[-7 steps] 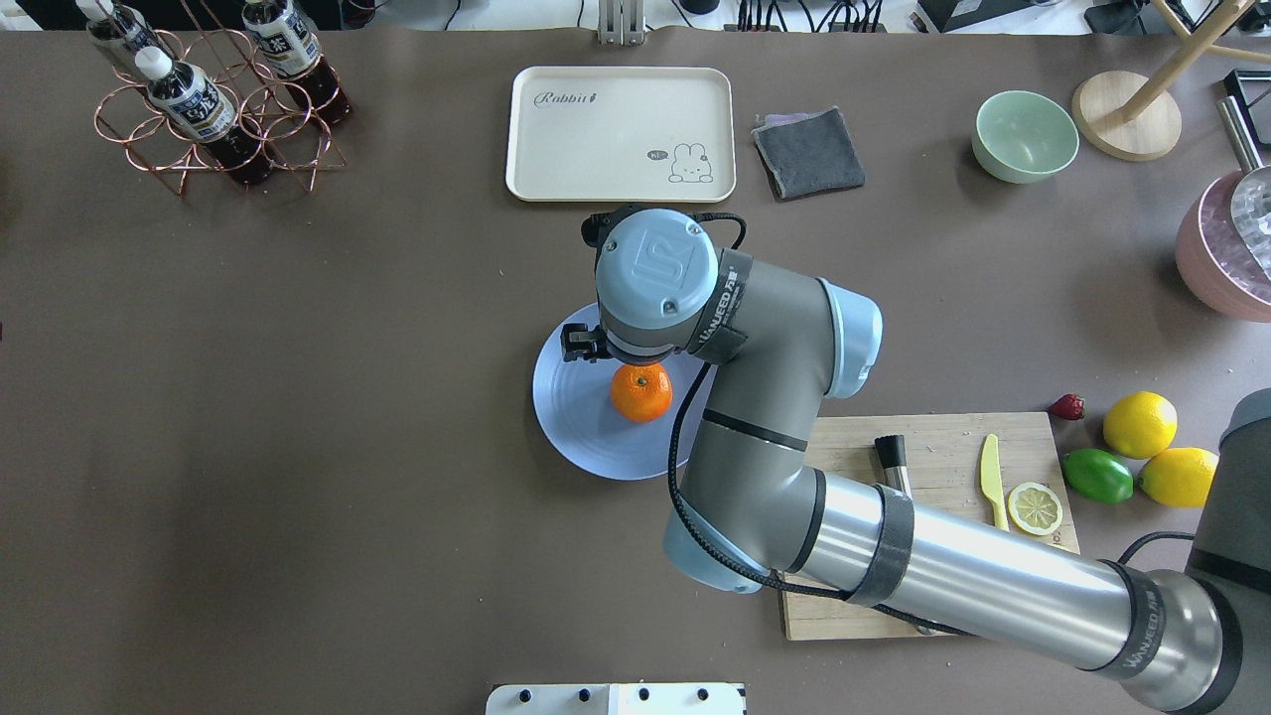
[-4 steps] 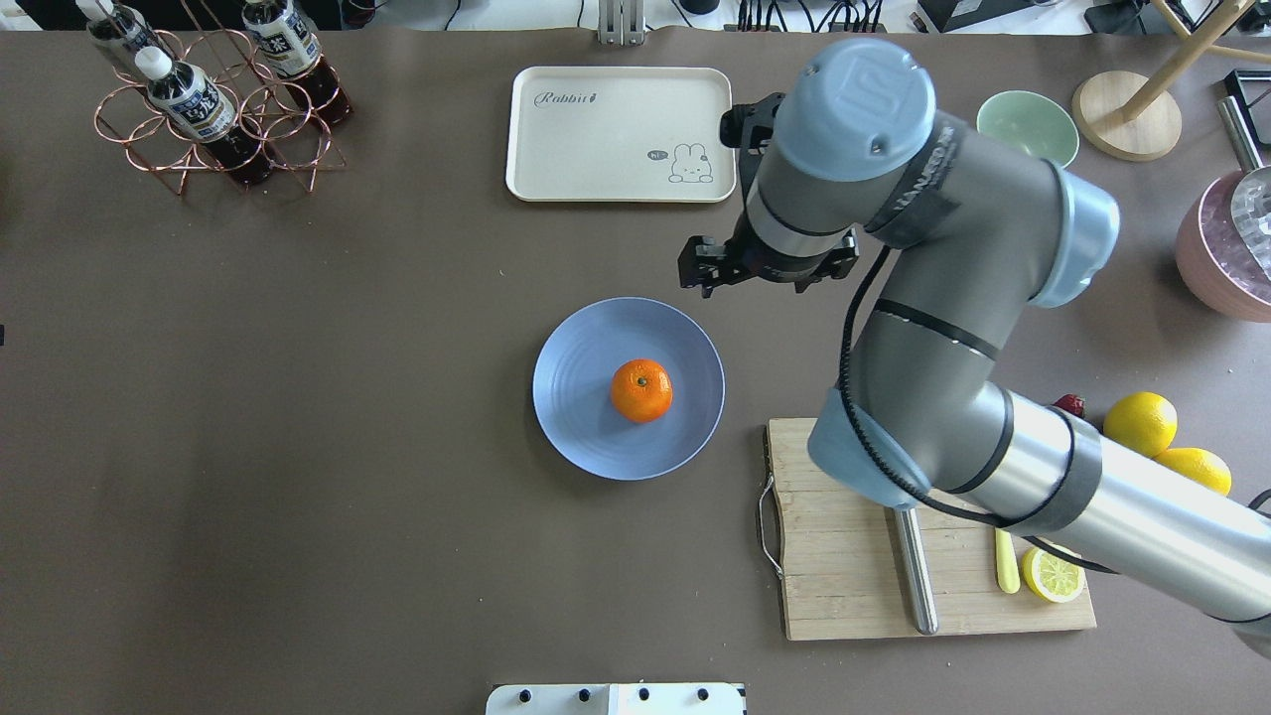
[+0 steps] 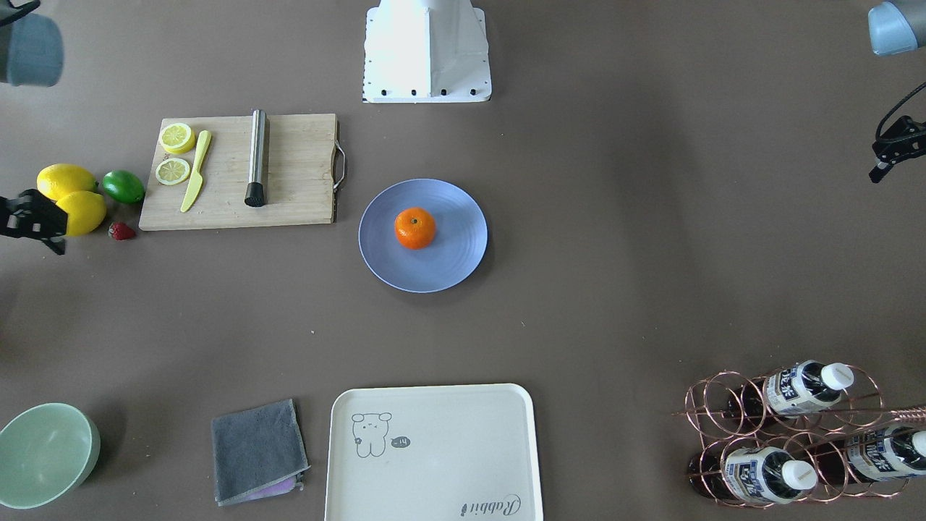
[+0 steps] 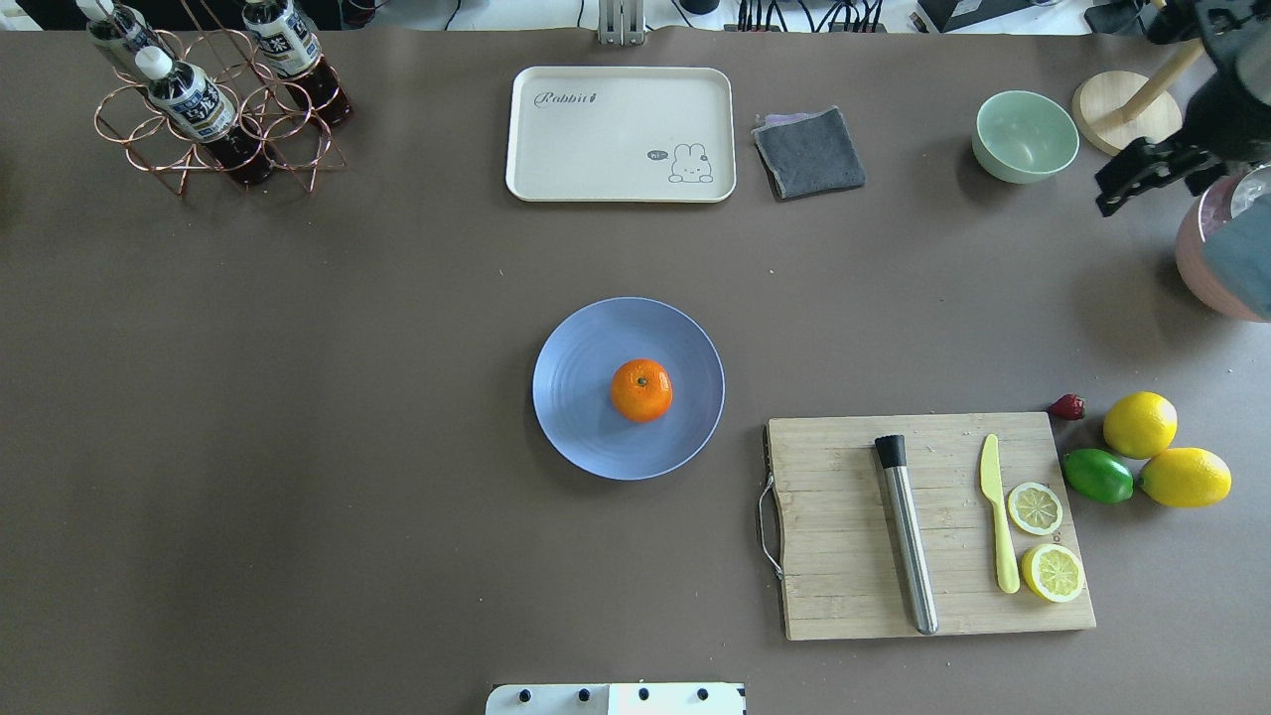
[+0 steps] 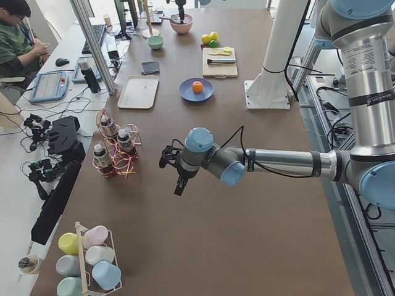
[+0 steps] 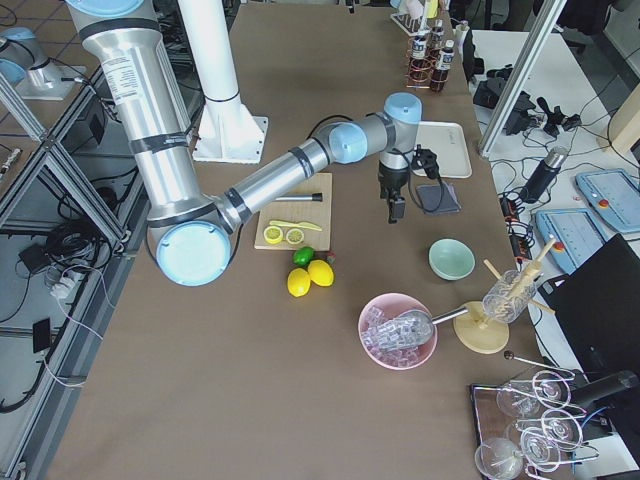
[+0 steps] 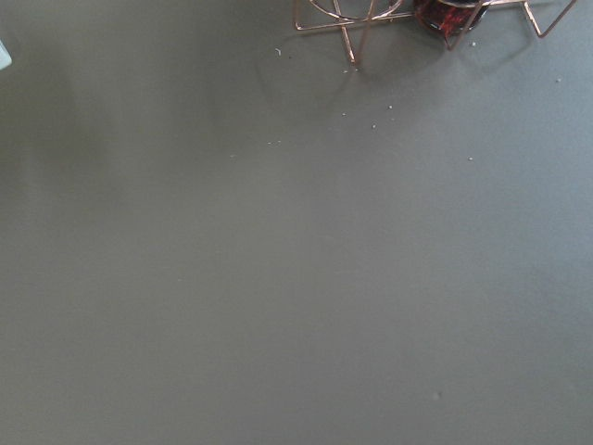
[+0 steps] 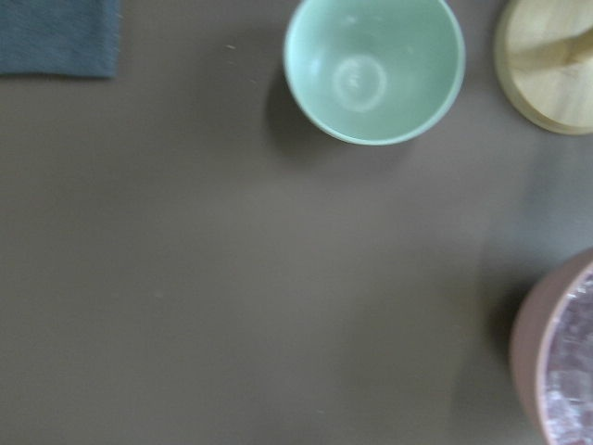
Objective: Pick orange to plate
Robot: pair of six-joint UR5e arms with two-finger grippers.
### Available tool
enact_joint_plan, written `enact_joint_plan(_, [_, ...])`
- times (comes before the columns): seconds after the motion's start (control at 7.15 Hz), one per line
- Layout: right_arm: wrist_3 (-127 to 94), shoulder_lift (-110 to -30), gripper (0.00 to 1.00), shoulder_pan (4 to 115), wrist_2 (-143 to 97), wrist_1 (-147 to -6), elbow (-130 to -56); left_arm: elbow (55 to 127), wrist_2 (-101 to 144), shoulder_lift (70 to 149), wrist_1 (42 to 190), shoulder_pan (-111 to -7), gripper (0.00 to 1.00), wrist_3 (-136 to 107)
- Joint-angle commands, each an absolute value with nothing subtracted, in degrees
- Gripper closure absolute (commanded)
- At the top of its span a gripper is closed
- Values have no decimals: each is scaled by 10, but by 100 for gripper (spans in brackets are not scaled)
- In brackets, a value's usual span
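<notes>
The orange [image 4: 640,389] rests stem up a little right of centre on the light-blue plate [image 4: 576,397], mid-table; the front-facing view also shows the orange [image 3: 414,228] on the plate [image 3: 448,260]. Nothing touches either. My right gripper [image 4: 1157,174] hangs high at the far right edge between the green bowl and the pink bucket, its jaws spread and empty; it also shows as the right gripper [image 3: 32,221] by the lemons. My left gripper [image 3: 897,148] hovers over the table near the bottle rack, jaws apart and holding nothing.
A cutting board [image 4: 844,516] with a steel muddler [image 4: 906,536], yellow knife and lemon slices lies right of the plate. Lemons [image 4: 1140,424], a lime and a strawberry sit beyond it. A cream tray [image 4: 621,134], grey cloth [image 4: 807,151], green bowl [image 4: 1025,136] and bottle rack [image 4: 213,99] line the far side.
My right arm has risen from over the plate and swung away to the far right edge. The orange stays put on the plate.
</notes>
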State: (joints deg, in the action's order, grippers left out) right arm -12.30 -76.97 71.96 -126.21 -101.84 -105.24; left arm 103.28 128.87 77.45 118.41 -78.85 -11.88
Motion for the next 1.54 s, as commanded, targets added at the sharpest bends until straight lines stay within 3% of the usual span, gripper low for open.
enact_joint_plan(0.0, [65, -855, 0, 870, -1296, -1016, -985, 1030, 1284, 822, 1026, -864, 2, 69])
enact_joint_plan(0.42, [133, -903, 0, 961, -1305, -1007, -934, 994, 1288, 845, 983, -884, 2, 117])
enact_joint_plan(1.4, [127, -929, 0, 962, -1321, -965, -935, 994, 1288, 834, 986, -887, 2, 120])
